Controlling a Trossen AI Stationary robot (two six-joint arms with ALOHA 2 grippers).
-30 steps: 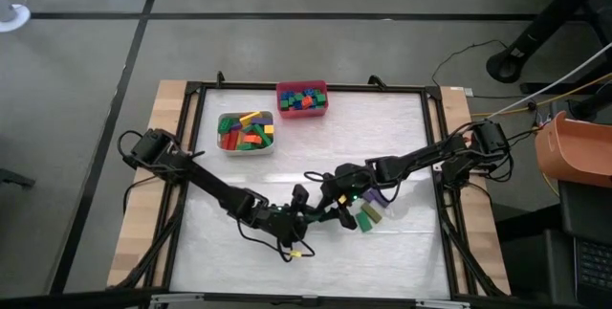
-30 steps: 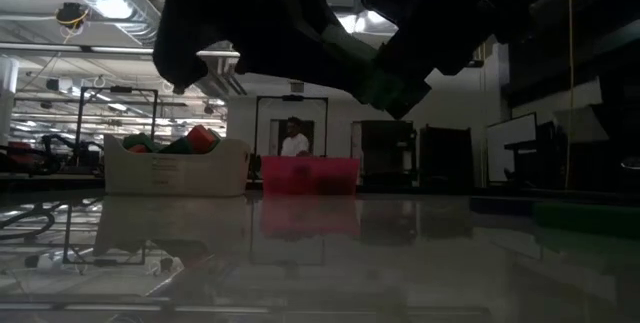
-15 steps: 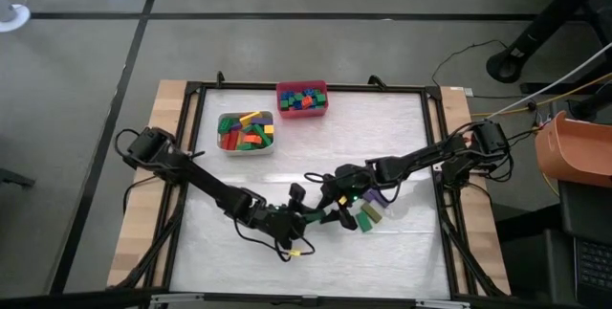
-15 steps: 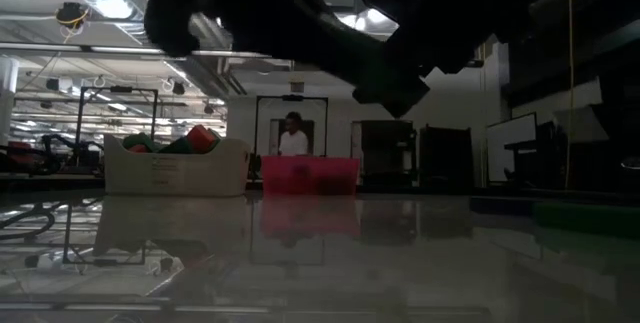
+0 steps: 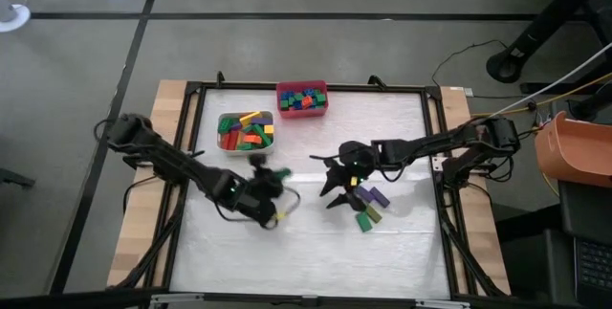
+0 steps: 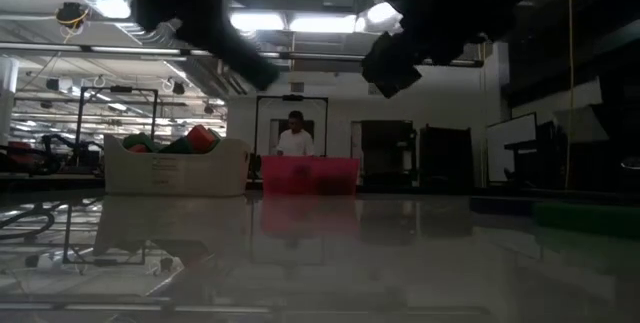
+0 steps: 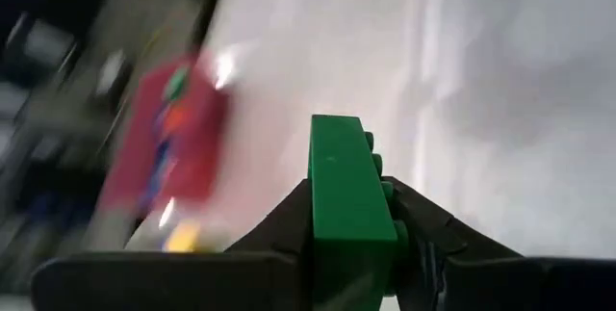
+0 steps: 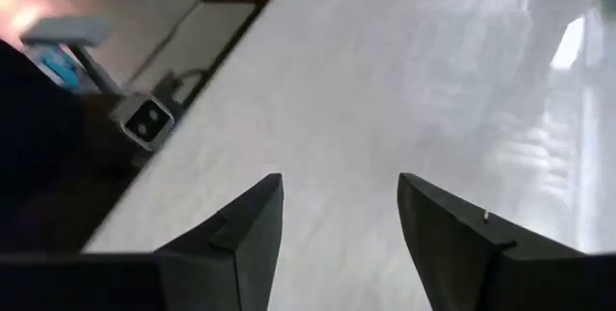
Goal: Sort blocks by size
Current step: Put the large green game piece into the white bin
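A long green block [image 7: 351, 205] sticks forward out of my left gripper [image 5: 272, 179], which is shut on it above the table's middle left, just near of the white bin [image 5: 246, 133]. That bin holds long blocks; the red bin [image 5: 302, 99] at the far edge holds short ones. My right gripper [image 8: 342, 205] hangs open and holds nothing above the table's middle [image 5: 333, 183]. Two purple blocks [image 5: 376, 196], an olive block [image 5: 369, 211] and a green block [image 5: 364, 222] lie on the table right of it. My left gripper pinches the green block's rear end [image 7: 354, 253] between its two fingers [image 7: 284, 229], which lie along the block. Its studs [image 7: 377, 164] face one finger. Most of the bar juts out past the fingertips, slanting downward. It is lifted clear of the table.
A black frame [image 5: 432, 156] borders the white table surface. The near half of the table and its left side are bare. In the low view a person [image 6: 295, 139] stands in the room far behind the bins.
My left gripper has drawn away from my right gripper, toward the table's left and far edges and upward, rolling its wrist, and carries the green block toward the white bin. My right gripper has drawn back a little toward the far edge and risen.
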